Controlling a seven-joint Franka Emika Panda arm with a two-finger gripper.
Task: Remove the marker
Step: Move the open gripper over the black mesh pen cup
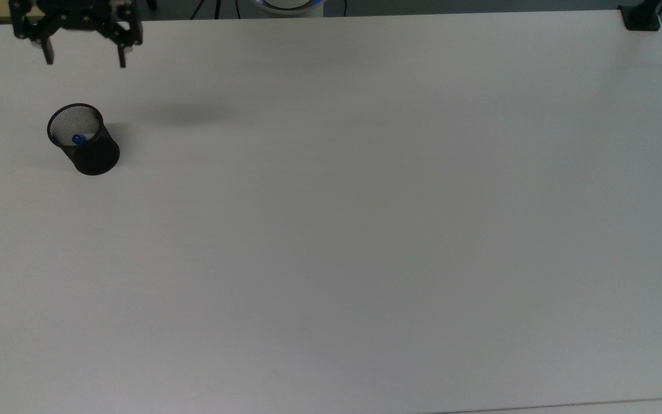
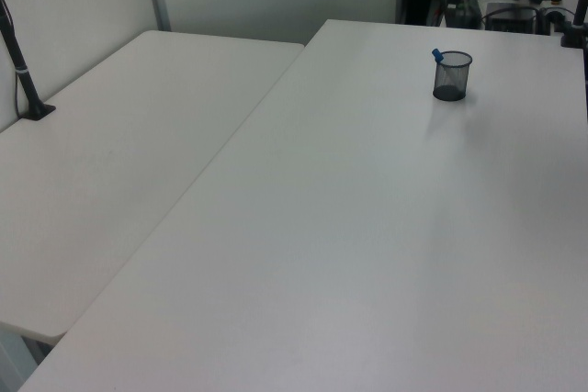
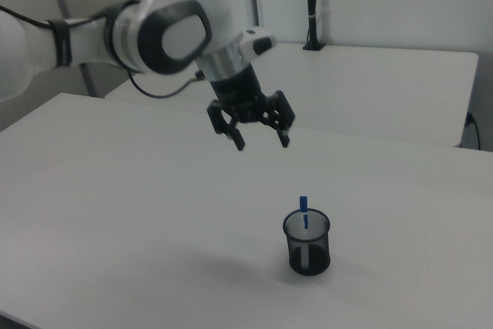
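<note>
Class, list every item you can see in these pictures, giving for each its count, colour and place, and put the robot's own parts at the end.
Mesh cup: one, black, upright near the top view's left edge of the table.
Marker: one, white with a blue cap, standing in the mesh cup, its cap poking above the rim.
Table: one, white, carries the cup.
Second table: one, white, butts against the first on the left view's left.
Clamp posts: at least two, black, on the second table's far edge and at a corner of the first table.
Robot arm: one, white and black, above the table.
Hand: one, black, open, in the air beyond the cup.
</note>
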